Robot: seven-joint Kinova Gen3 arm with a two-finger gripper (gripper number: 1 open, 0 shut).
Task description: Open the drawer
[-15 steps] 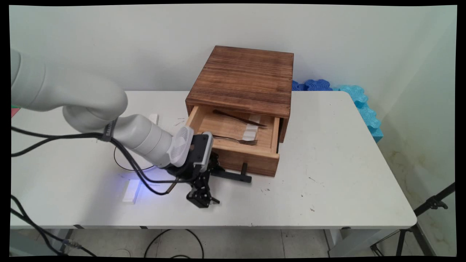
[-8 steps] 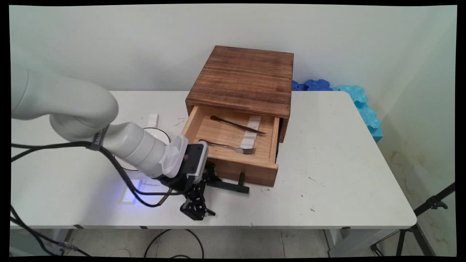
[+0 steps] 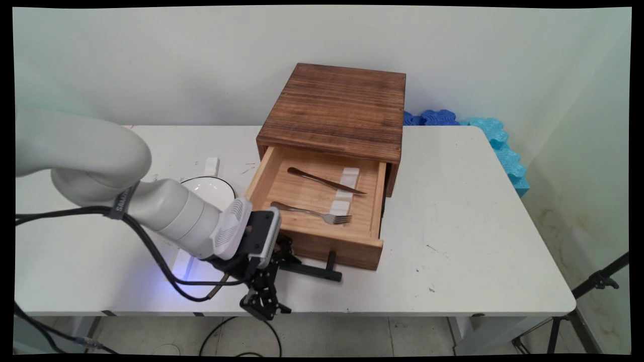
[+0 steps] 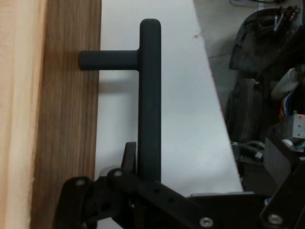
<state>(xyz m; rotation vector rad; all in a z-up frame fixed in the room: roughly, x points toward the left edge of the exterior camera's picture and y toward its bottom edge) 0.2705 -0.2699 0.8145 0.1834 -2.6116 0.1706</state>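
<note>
A dark wooden box stands at the back of the white table. Its light wood drawer is pulled well out toward the near edge. My gripper is open around the left end of the drawer's black bar handle. In the hand view the handle runs down between my fingers, with the drawer front on the left. Inside the drawer lie a knife, a fork and white tape strips.
A white bowl with a dark rim sits left of the drawer, partly behind my arm. A small white block lies beyond it. Blue foam pieces line the far right corner. The table's near edge is just below my gripper.
The drawer has slid further out of the box toward the near edge, drawn by its handle. My gripper and arm moved toward the near edge and slightly left with it.
</note>
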